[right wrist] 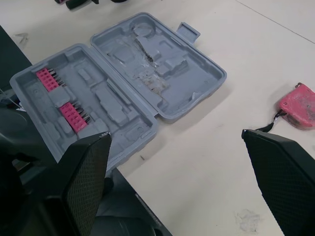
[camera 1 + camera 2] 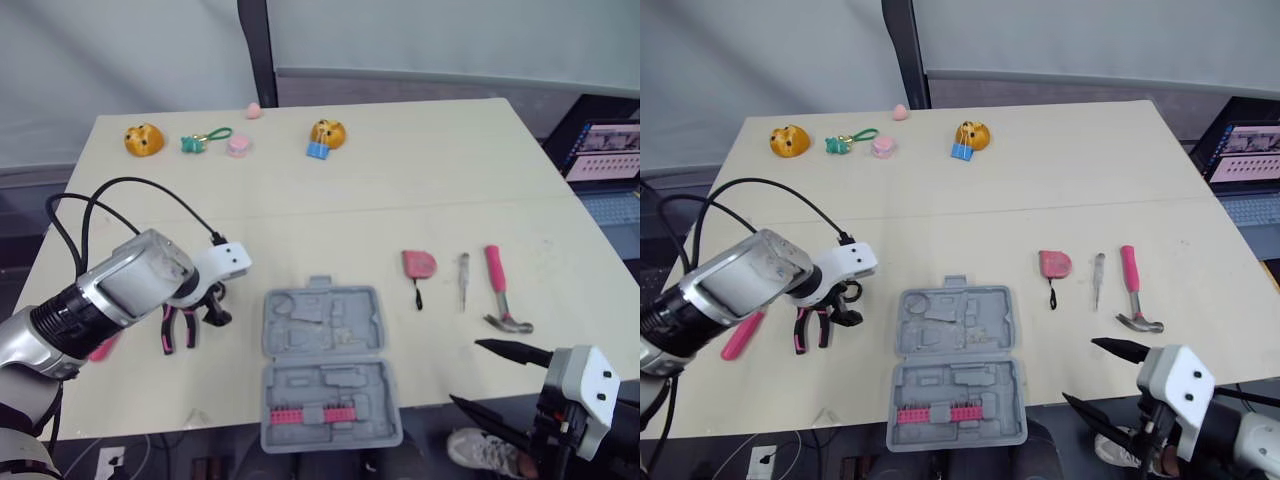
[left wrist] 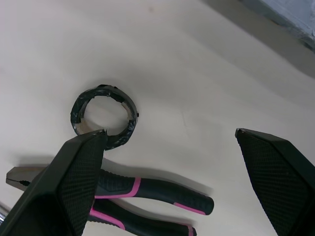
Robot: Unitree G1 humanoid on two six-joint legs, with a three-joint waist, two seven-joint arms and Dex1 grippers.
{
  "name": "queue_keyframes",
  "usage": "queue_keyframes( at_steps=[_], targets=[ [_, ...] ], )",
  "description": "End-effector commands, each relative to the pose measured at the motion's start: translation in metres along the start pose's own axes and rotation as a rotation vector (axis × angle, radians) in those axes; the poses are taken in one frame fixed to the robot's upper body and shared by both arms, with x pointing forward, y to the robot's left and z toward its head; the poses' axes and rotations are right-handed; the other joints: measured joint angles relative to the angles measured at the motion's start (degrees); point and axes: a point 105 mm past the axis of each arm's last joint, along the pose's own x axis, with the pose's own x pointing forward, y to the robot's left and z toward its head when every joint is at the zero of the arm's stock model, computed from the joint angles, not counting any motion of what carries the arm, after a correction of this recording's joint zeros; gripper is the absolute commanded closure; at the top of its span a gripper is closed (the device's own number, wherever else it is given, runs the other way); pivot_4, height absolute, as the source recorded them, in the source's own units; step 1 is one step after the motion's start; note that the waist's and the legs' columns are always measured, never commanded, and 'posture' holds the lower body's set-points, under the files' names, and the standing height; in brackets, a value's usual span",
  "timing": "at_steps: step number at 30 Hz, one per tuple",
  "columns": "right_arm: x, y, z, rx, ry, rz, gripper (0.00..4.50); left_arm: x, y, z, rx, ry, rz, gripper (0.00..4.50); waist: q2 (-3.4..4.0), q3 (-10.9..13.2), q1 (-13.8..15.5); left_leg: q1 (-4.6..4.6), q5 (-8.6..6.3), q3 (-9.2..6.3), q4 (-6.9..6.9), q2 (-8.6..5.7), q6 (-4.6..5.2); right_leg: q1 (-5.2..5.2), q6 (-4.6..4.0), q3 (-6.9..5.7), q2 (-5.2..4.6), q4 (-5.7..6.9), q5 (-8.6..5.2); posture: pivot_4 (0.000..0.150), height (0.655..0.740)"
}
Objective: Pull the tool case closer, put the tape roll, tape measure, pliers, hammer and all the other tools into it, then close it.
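The grey tool case [image 2: 325, 335] lies open near the table's front edge, with pink bits in its front half. My left gripper [image 2: 213, 305] hovers open just left of the case. In the left wrist view a black tape roll [image 3: 102, 115] and black-and-pink pliers [image 3: 152, 194] lie on the table under its fingers [image 3: 74, 177]. To the right of the case lie a red tape measure [image 2: 418, 264], a thin screwdriver [image 2: 463, 280] and a pink-handled hammer [image 2: 500, 292]. My right gripper [image 2: 497, 383] hangs open off the front right edge, holding nothing.
Small toys line the table's back: an orange figure [image 2: 143, 139], a green keychain [image 2: 205, 140], a pink piece [image 2: 238, 146] and an orange figure with a blue clip [image 2: 325, 135]. A pink-handled tool [image 2: 743, 335] lies at the left edge. A laptop [image 2: 610, 160] stands beyond the right side.
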Motion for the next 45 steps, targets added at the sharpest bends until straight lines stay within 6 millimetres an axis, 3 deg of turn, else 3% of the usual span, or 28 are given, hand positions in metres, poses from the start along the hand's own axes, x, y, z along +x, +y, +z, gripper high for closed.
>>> queue_keyframes(
  at_steps=[1, 35, 38, 45],
  targets=[
    [0.001, 0.003, 0.01, -0.049, -0.03, -0.011, 0.02, -0.001, 0.008, 0.003, 0.024, -0.009, 0.033, 0.0, 0.0, 0.0, 0.01, 0.0, 0.0, 0.0, 0.0, 0.0, 0.0, 0.0, 0.0, 0.0, 0.0, 0.0, 0.0, 0.15, 0.7155],
    [0.001, 0.012, 0.011, -0.017, -0.049, -0.026, 0.02, 0.03, 0.014, -0.003, 0.039, 0.025, -0.027, 0.0, 0.01, -0.02, 1.09, -0.03, -0.03, 0.0, 0.36, 0.0, 0.04, 0.01, 0.0, 0.01, -0.02, 0.27, 0.0, 0.15, 0.7155],
    [0.001, 0.012, 0.011, -0.014, -0.05, -0.03, 0.0, 0.031, 0.015, -0.002, 0.038, 0.019, -0.024, 0.8, 0.02, -0.02, 1.13, -0.04, -0.04, -0.01, 0.46, -0.01, 0.07, 0.02, 0.0, 0.0, -0.03, 0.32, 0.0, 0.15, 0.7155],
    [0.0, 0.014, 0.011, -0.008, -0.064, -0.029, 0.0, 0.032, 0.018, -0.002, 0.035, 0.018, -0.015, 4.17, 0.02, -0.02, 1.01, -0.05, -0.09, -0.04, 0.53, 0.0, 0.11, 0.02, 0.0, 0.01, -0.03, 0.36, 0.0, 0.15, 0.7155]
  ],
)
